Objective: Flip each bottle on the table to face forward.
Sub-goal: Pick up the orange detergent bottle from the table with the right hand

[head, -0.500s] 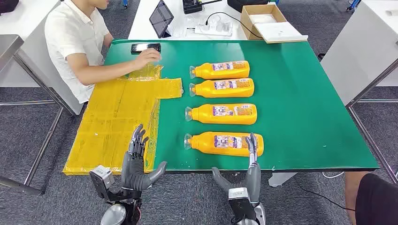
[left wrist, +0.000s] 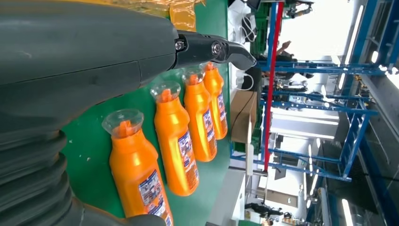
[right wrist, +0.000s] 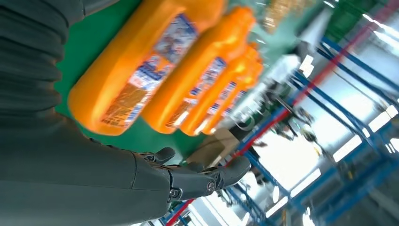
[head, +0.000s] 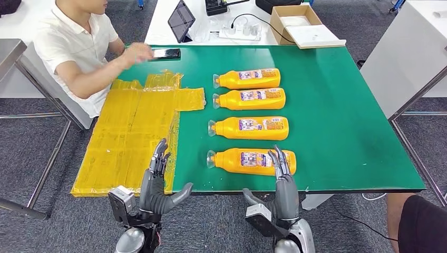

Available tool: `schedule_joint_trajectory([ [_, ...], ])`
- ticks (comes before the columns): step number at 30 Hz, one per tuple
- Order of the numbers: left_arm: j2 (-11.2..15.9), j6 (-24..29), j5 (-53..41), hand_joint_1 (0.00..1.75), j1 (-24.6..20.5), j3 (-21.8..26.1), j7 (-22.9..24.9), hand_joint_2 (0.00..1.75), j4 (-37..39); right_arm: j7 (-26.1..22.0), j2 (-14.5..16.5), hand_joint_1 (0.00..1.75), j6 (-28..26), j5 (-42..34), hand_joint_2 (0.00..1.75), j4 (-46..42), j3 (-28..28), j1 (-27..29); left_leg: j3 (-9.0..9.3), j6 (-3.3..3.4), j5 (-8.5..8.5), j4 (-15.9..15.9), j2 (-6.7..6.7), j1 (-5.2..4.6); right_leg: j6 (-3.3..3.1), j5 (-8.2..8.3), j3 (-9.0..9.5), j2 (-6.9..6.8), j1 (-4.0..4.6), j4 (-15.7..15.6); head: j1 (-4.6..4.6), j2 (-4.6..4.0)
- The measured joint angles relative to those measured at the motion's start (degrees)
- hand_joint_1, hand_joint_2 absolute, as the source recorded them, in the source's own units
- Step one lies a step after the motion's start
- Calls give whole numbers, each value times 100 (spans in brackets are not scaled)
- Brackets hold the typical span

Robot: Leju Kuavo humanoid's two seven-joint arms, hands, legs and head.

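Bottles point(head: 252, 162) lie on green table point(head: 342, 105).

Empty hand point(right wrist: 155, 181) beside orange bottles point(right wrist: 141, 70)

The head view is bright, evenly lit and sharp, with soft shadows. The right wrist view is smeared by motion blur, its lower right blown out. The left wrist view glares white at upper right.
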Motion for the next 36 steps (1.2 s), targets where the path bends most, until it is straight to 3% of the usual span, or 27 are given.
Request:
schedule_joint_trajectory([
  [6,0,-67,-9,0,-46,-3,7,175,11,219,-430,0,332,287,175,379,-197,-421,1,1,0,0,1,-1,1,2,0,0,0,0,-1,0],
  [13,0,-98,2,0,-78,-3,4,175,28,335,-578,0,456,421,175,590,-240,-612,-3,0,0,0,2,1,0,1,-1,0,1,2,-1,0],
  [19,-15,-194,104,0,-312,-14,-16,175,210,665,-826,0,1035,749,175,1469,-104,-1446,-4,16,14,0,-1,-8,6,10,-2,-1,-7,0,-1,0],
  [29,-16,-201,143,0,-470,-20,-46,175,429,762,-899,0,839,1101,175,2253,174,-2104,-14,17,15,1,-2,-10,10,13,-11,-1,-10,2,-1,0],
  [36,-17,-216,237,0,-515,-18,-54,175,531,1239,-898,0,1096,1344,175,2737,465,-2587,-14,18,16,1,-4,-11,10,13,-10,-1,-12,2,-1,0],
])
